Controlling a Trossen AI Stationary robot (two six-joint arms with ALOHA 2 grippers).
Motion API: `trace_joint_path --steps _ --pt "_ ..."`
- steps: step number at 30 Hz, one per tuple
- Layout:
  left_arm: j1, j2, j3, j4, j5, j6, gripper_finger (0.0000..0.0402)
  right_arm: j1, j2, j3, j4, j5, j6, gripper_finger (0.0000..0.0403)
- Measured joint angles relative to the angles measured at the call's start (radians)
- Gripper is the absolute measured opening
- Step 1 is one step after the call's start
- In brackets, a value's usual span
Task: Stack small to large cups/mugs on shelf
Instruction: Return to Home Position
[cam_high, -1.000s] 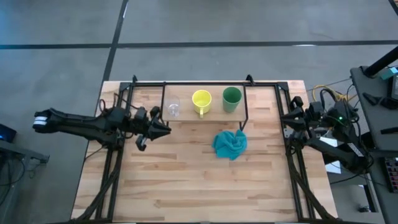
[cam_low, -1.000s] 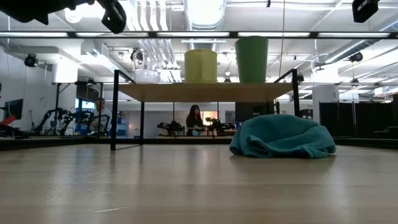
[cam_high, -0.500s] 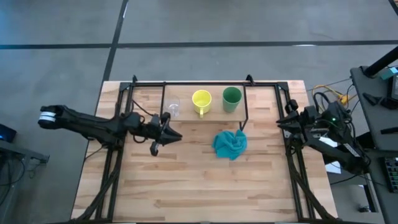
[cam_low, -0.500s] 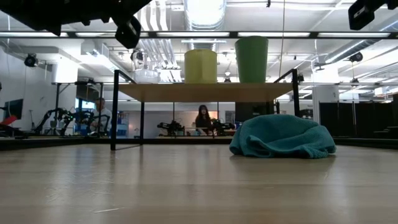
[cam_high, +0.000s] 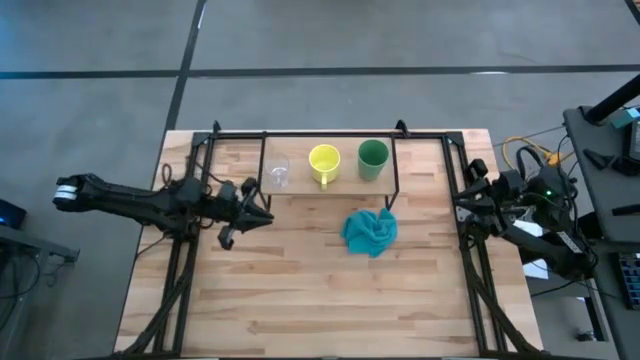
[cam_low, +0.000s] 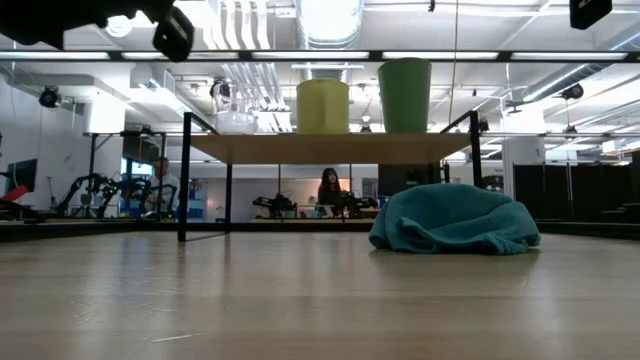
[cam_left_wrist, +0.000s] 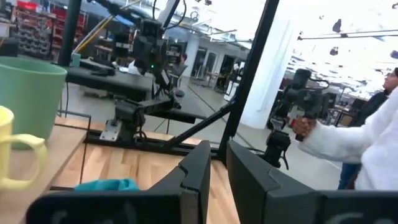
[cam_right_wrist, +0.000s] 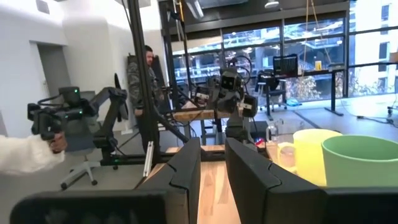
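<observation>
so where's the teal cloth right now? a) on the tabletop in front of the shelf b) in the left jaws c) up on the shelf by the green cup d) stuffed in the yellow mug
a: the teal cloth lies crumpled on the tabletop, just in front of the shelf and below its plank.

Left arm (cam_high: 140, 203) is stretched out nearly flat across the left-middle of the high view, w/ the wrist pointing toward frame center. Left gripper (cam_high: 262, 213) has its fingers almost together, just a sliver btwn them, holding nothing. Right arm (cam_high: 535, 228) sits folded up at the right edge, about mid-height. Right gripper (cam_high: 468, 195) aims toward frame left, same deal: fingers nearly closed & empty. In the low view both only peek in at the top corners, so they're up high.
</observation>
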Motion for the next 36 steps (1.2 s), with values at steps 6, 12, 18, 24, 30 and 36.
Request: trace_joint_path --steps 6,12,18,24,30,36 --pt "0.000 -0.156 0.000 -0.174 -0.009 0.032 0.0040 0.000 0.000 0.000 -0.006 -0.002 -0.004 0.0070" --pt "-0.001 -0.258 0.000 -0.277 -0.068 0.083 0.0040 0.000 0.000 0.000 -0.008 -0.020 -0.056 0.0070" --pt "0.000 -0.338 -0.001 -0.371 -0.074 0.096 0.0040 0.000 0.000 0.000 -0.044 -0.021 -0.071 0.0070" --pt "0.000 -0.414 -0.001 -0.427 -0.080 0.097 0.0040 0.000 0.000 0.017 -0.054 -0.022 -0.076 0.0070" --pt "0.000 -0.487 -0.003 -0.501 -0.105 0.097 0.0040 0.000 0.000 0.055 -0.061 -0.022 -0.067 0.0070" --pt "0.000 -0.548 -0.006 -0.548 -0.131 0.098 0.0040 0.000 0.000 0.082 -0.075 -0.024 -0.063 0.0070"
